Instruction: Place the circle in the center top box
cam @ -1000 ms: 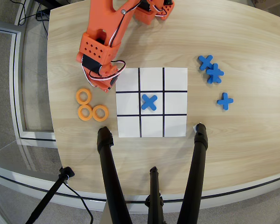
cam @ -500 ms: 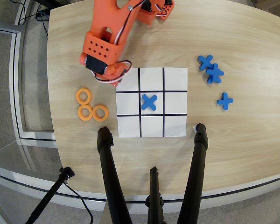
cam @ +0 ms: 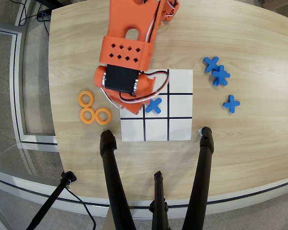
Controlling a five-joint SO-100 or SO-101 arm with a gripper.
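Wood table [cam: 259,139]: three rings [cam: 95,110] wait beside the grid [cam: 180,129], top middle box hidden under the arm [cam: 127,52], fingers unseen, can't tell.

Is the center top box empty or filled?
Cannot tell. The arm covers much of the grid; three rings lie off it, and only an X shows.

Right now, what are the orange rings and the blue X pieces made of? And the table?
The three orange rings look like soft foam: flat, matte, no shine. The blue X pieces look like the same matte foam, though hard plastic can't be ruled out. The table looks like light wood or wood-look laminate, going by its grain lines. The grid looks like white paper with black lines.
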